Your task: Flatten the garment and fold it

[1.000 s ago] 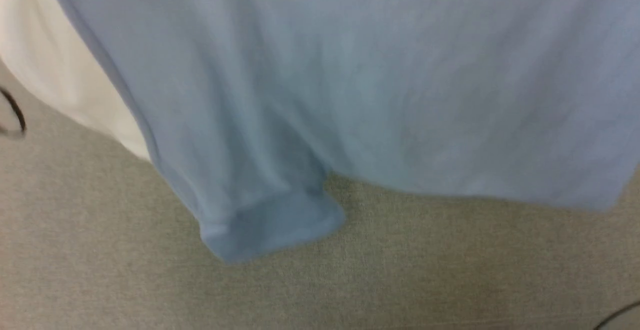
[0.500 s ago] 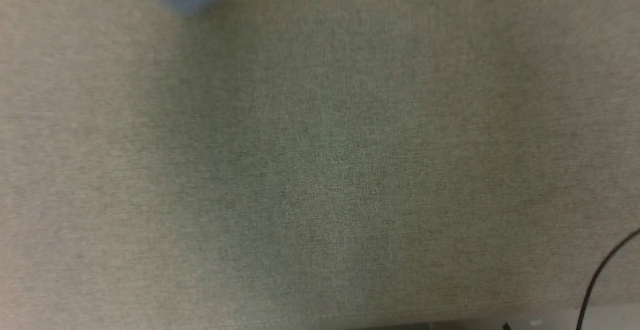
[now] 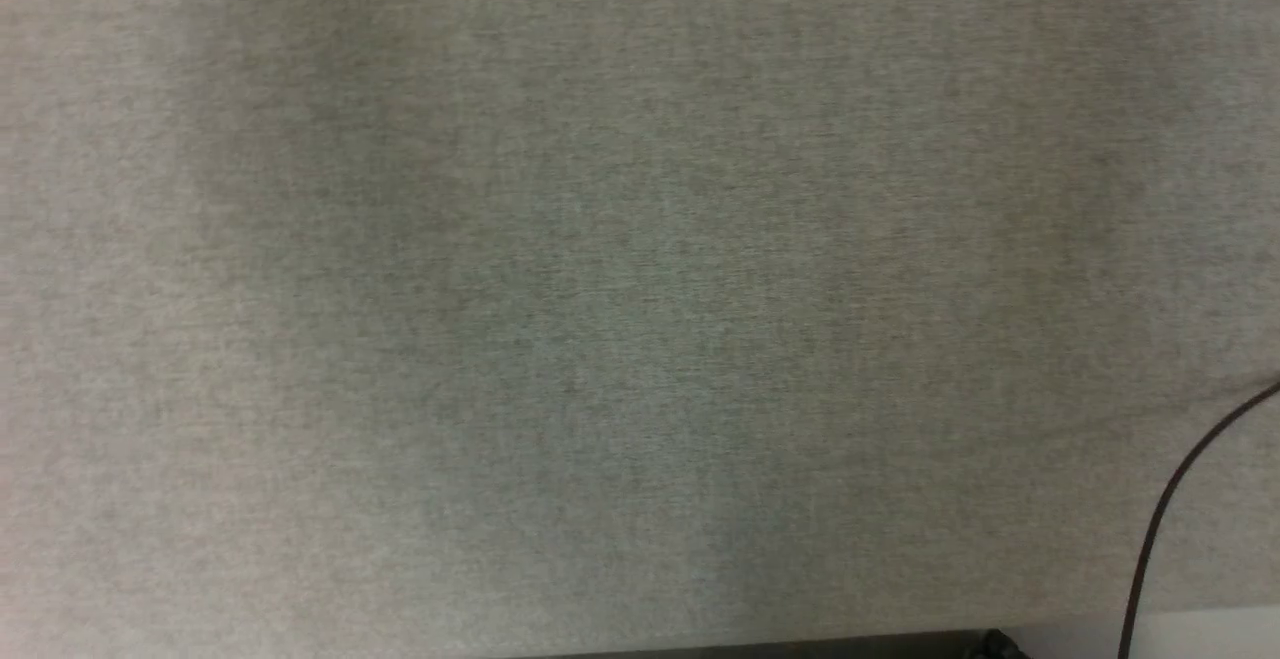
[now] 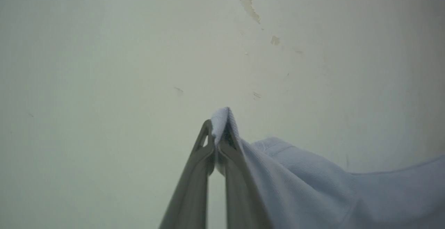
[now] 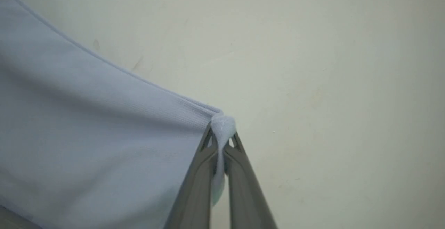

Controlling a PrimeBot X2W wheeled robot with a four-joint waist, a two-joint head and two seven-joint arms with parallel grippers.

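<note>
The garment [image 4: 313, 187] is light blue knit cloth, held up in the air by both arms. In the left wrist view my left gripper [image 4: 218, 131] is shut on a pinched corner of it, and the cloth drapes away to the lower right. Seen from the right wrist, my right gripper [image 5: 221, 135] is shut on another pinched edge of the garment [image 5: 87, 135], whose cloth stretches taut to the left. Collar, buttons and chest script are hidden.
The head view looks down on grey-green carpet [image 3: 600, 289] with a black cable [image 3: 1170, 499] curving at the lower right and a dark edge [image 3: 800, 647] along the bottom. Both wrist views face a pale wall [image 4: 104, 48] with chipped paint marks [image 4: 248, 3].
The head view has shifted: the blue cloth and a white surface filling it a second ago slid out past the top, leaving carpet and cable.
</note>
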